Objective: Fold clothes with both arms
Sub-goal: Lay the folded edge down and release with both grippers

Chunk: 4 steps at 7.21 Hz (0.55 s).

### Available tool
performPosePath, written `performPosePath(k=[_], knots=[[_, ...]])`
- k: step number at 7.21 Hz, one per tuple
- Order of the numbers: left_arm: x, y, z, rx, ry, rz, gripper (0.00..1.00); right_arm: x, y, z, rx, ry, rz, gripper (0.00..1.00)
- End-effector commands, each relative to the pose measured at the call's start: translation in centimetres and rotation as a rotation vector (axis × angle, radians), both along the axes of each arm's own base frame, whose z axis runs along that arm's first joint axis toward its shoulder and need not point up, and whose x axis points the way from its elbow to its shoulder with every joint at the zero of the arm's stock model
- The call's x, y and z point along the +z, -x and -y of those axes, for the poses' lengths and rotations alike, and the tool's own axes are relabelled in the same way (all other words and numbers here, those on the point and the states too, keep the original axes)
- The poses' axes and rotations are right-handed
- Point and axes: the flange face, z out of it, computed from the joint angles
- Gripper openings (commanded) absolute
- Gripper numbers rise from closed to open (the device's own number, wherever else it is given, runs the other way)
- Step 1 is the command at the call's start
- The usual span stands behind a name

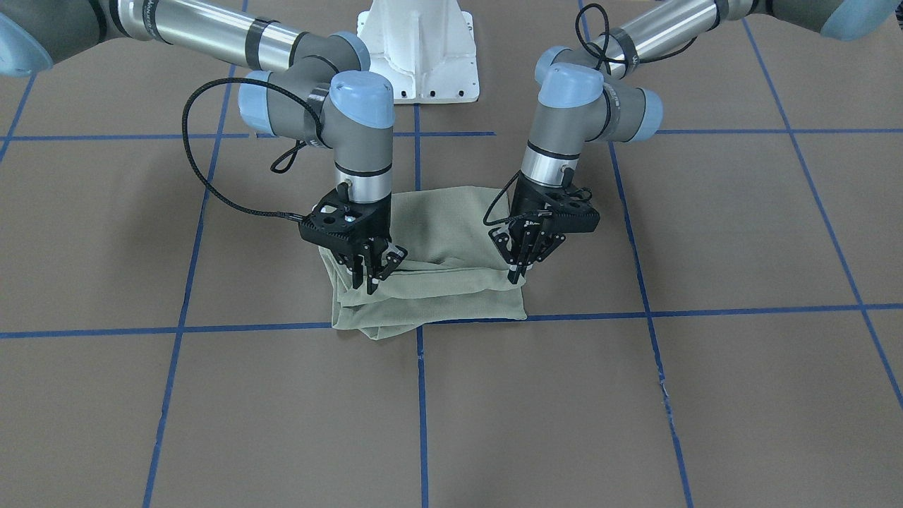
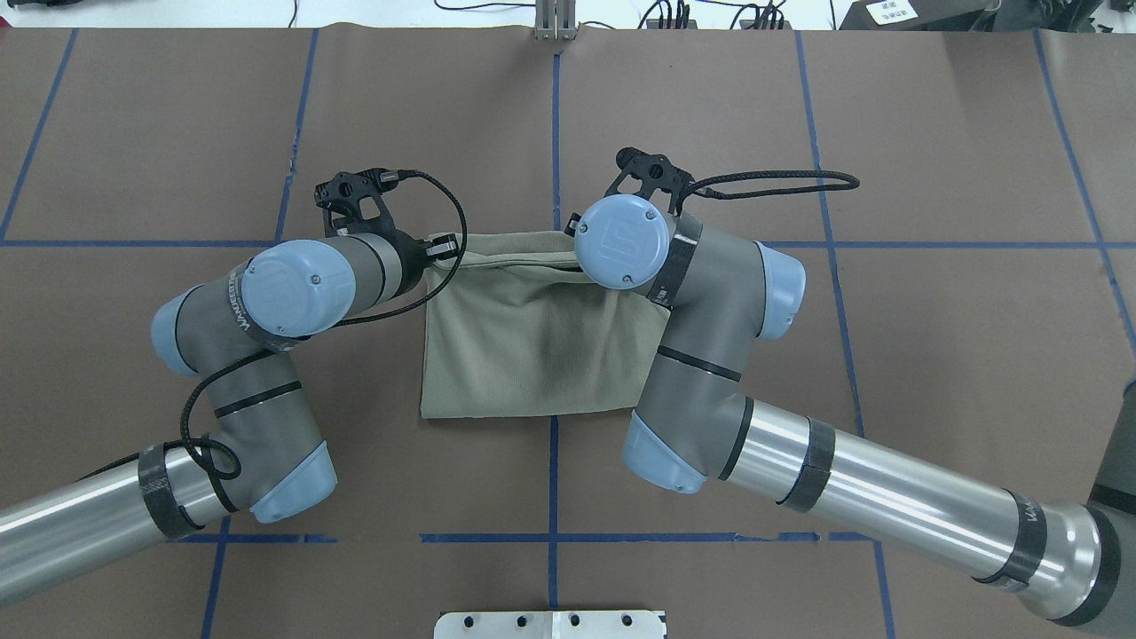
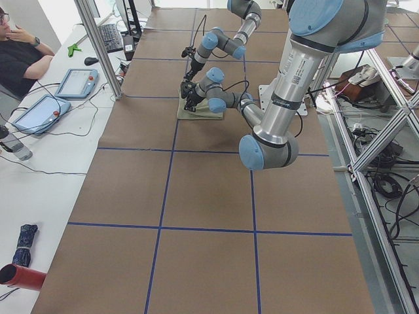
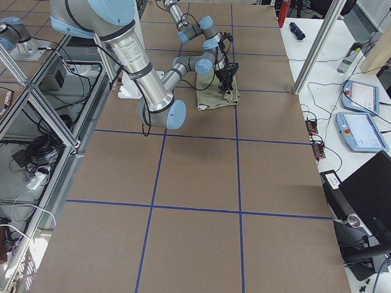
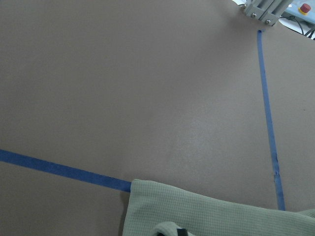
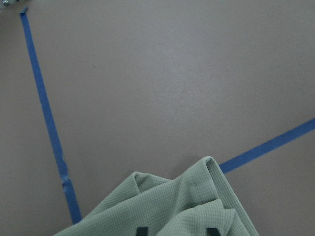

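Shirt: We see the green shirt (image 1: 437, 282) folded into a thick rectangle. It lies flat on the brown table (image 1: 635, 395), under both pairs of fingers and in the space between them.
Right gripper: The right gripper (image 1: 370, 277) points down onto one corner of the shirt, on the side away from the robot. Its fingers are partly open on a raised pleat of the cloth. In the right wrist view the cloth humps up just in front of the two dark fingertips (image 6: 142, 230).
Left gripper: The left gripper (image 1: 517, 271) leans a little and stands at the other corner of the same side. Its fingers are pressed together with the edge of the shirt between them.
Edge between the fingers: The border of the shirt runs from one pair of fingers to the other, and we see several layers of cloth there.
Tape: One blue tape line (image 1: 705, 309) passes just beyond the fingertips, under the border of the shirt.
Arms: The left arm (image 2: 293, 293) and the right arm (image 2: 710, 293) bend over the two ends of the shirt.
Base: The white base (image 1: 423, 49) stands well apart behind the fingers.
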Motion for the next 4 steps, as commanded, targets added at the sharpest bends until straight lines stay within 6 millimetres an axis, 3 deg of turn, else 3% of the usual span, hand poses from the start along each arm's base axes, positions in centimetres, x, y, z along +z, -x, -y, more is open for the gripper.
performPosePath(k=[1, 2, 3, 4], knots=[[-1.1, 3.3, 2.0, 0.134, -0.063, 0.017, 1.0, -2.9, -0.3, 0.3, -0.05, -0.019, 0.029, 1.0], [-0.9, 5.9, 3.2, 0.198, -0.087, 0.024, 1.0, -4.0, -0.3, -0.2, -0.076, -0.028, 0.048, 1.0], [-0.4, 6.0, 3.2, 0.203, -0.103, 0.03, 1.0, -4.7, -0.5, -0.9, -0.109, -0.057, 0.045, 1.0], [-0.3, 6.2, 3.3, 0.2, -0.112, 0.02, 1.0, -4.0, 2.1, -4.1, -0.155, -0.061, 0.029, 1.0]])
